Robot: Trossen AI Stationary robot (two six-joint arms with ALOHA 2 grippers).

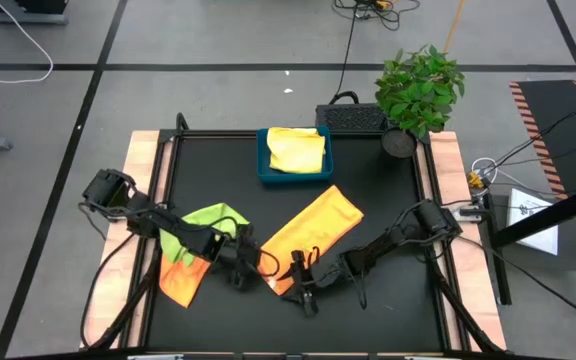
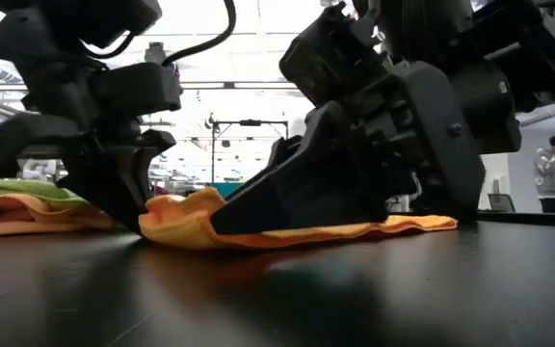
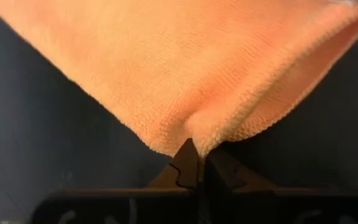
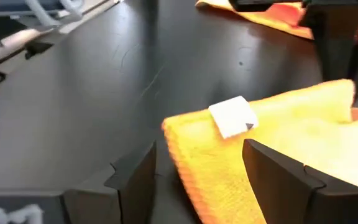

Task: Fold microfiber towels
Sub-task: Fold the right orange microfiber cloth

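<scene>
Mid-fold on the orange towel (image 1: 313,228) at frame centre: my left gripper (image 3: 194,163) pinches its corner; my right gripper (image 4: 197,171) is spread astride its edge. Next, it should close.

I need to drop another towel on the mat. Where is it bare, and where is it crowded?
Bare: the mat's far right stretch between the blue tray and the plant pot, and its far left corner beside the tray. Crowded: the near middle, where both grippers meet at the orange towel, beside the green towel.
</scene>
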